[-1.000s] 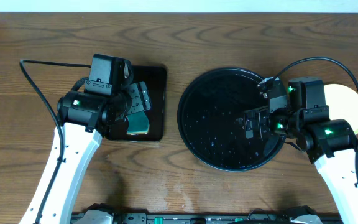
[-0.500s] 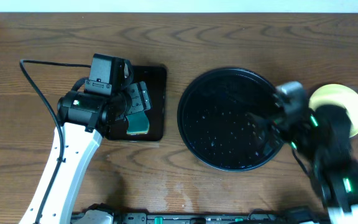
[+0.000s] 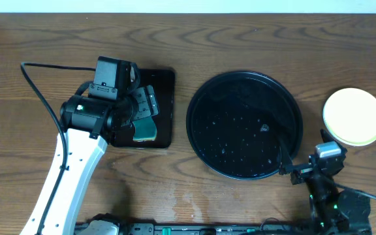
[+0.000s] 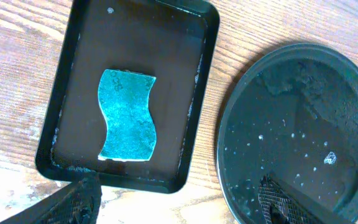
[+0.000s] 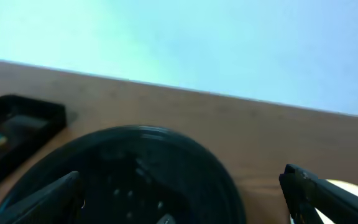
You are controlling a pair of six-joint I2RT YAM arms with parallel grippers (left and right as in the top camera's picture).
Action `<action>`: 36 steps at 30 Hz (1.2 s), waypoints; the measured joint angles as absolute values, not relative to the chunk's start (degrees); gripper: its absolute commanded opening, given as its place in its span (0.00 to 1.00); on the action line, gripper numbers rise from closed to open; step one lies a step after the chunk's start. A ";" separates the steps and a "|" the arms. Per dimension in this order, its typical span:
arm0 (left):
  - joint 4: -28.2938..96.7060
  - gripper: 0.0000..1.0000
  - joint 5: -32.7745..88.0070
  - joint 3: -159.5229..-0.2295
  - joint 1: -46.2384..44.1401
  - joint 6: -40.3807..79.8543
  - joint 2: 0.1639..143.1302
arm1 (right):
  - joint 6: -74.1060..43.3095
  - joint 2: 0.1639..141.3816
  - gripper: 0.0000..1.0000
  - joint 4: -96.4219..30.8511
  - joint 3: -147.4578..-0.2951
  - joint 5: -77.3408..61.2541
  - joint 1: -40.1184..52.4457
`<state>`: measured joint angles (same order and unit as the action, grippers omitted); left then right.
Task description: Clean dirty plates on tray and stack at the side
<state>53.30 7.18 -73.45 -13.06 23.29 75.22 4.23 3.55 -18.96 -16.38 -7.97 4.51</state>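
The round black tray (image 3: pixel 201 104) sits mid-table with water droplets and no plates on it; it also shows in the left wrist view (image 4: pixel 353 124) and the right wrist view (image 5: pixel 166 149). A stack of plates with the pale yellow one (image 3: pixel 354 116) on top lies to the tray's right; the mint-green ones are hidden. My left gripper (image 3: pixel 143 109) hangs open and empty over the small rectangular tray. My right gripper (image 3: pixel 309 171) is open and empty, pulled back near the table's front edge.
A small rectangular black tray (image 4: pixel 67 93) left of the round tray holds a teal sponge (image 4: pixel 127 114), also seen from overhead (image 3: pixel 145 130). A black cable (image 3: pixel 38 91) runs across the left side of the table. A pale wall (image 5: pixel 179 37) stands behind the table.
My right arm has pulled back from over the round tray's right rim to the front edge of the table, uncovering the yellow plate. The left arm has not moved.
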 measured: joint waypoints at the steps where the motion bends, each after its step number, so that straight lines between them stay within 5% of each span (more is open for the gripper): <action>1: 53.28 0.82 7.18 -73.45 -13.06 23.29 75.22 | 4.23 2.46 0.99 -17.76 -14.92 -7.88 4.21; 11: 53.28 0.82 7.18 -73.45 -13.06 23.29 75.22 | 4.25 0.64 0.99 1.61 -1.67 -7.90 3.29; 36: 53.36 0.82 7.14 -73.45 -13.06 23.29 75.18 | 4.25 0.71 0.99 -3.40 -0.43 -7.88 3.29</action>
<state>53.36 7.14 -73.45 -13.06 23.29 75.18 4.25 0.71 -3.40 -0.43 -7.88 3.29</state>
